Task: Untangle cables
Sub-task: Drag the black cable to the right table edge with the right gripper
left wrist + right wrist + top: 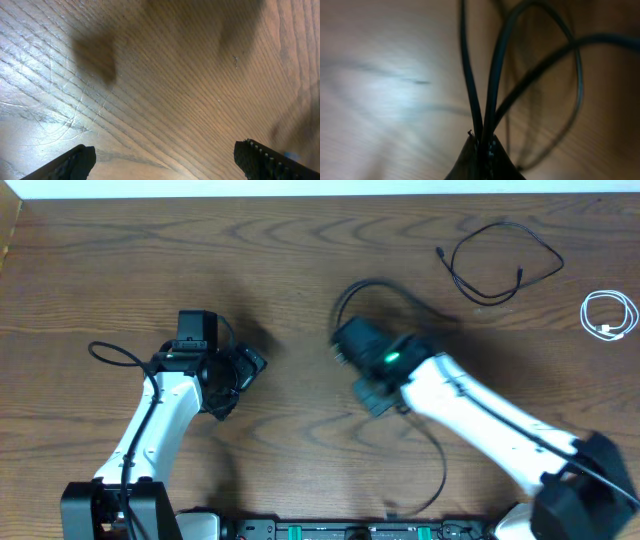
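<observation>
Overhead view: a wooden surface (300,250) is seen with both arms reaching in from the near edge. A second black cable (520,276) is laid in a loose loop at the far right, and a white cable (606,330) is coiled just beyond it at the right edge; both are well apart from the arms and from each other. Nothing is found between the two tools.

The left arm is angled up from the near left corner, with the left tool (250,368) turned toward the middle. In the left wrist view its fingers (75,162) are spread wide over bare wood, and the left tool (165,160) is released.

The right arm is stretched diagonally from the near right corner. The right tool (340,345) is clenched on the held black cable (385,284). In the right wrist view several strands of this cable (492,80) are pinched at the right tool (482,150) and are fanned away from it. From above, the cable is arched from the tool toward the far side and rightward, and one strand is trailed back toward the near edge beneath the right arm.
</observation>
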